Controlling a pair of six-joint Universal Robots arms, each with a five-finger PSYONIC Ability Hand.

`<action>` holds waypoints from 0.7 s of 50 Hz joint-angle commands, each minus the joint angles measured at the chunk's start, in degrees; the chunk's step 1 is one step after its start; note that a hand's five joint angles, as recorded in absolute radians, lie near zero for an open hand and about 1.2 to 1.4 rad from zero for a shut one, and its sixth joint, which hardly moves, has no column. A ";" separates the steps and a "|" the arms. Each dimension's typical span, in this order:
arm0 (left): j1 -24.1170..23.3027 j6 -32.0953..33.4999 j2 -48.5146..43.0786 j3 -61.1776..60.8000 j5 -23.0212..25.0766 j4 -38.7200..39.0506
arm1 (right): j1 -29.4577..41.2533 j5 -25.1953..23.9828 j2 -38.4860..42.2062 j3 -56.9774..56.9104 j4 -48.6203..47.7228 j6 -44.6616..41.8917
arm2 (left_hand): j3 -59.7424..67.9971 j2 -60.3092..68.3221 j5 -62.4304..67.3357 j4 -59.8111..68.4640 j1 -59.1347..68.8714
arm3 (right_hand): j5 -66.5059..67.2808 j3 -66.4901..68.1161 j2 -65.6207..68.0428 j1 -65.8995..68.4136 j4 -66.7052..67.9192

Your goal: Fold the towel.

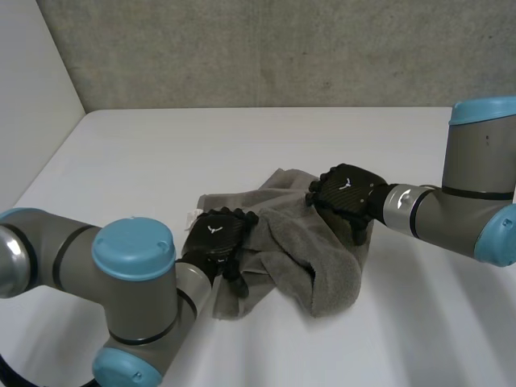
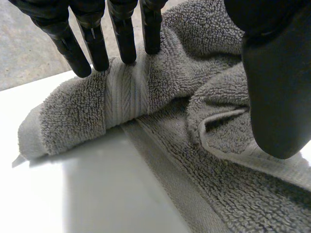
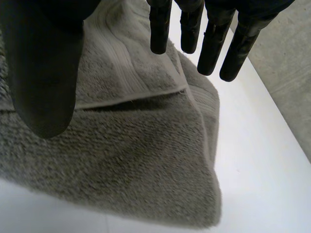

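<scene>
On the desk, left hand and right hand sit at the bunched towel, fingers straight and grasping nothing; folding looks unstarted, and next calls for corner grips.

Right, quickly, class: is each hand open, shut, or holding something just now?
Left hand: open, straight fingers touching a rolled fold of the towel.
Right hand: open, fingers straight over the towel, gripping nothing.
</scene>
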 commanded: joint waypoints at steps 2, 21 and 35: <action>-0.47 0.09 -2.48 2.82 0.05 0.00 | -0.03 -3.81 -1.51 3.00 -0.61 2.84 | -4.01 -4.51 -12.71 -4.62 -4.77 | 0.40 1.35 1.66 1.03 1.34; -0.03 -0.09 -2.31 4.05 -0.12 -0.09 | 0.67 -4.07 2.44 2.05 -3.24 0.63 | -5.02 -5.52 -13.72 -5.63 -5.78 | 54.74 55.69 55.99 55.36 55.67; -0.56 -0.09 0.50 1.50 -0.21 0.08 | -3.46 1.79 -5.47 1.86 -16.16 26.89 | -7.54 -8.04 -16.24 -8.15 -8.30 | 60.56 61.51 61.82 61.19 61.50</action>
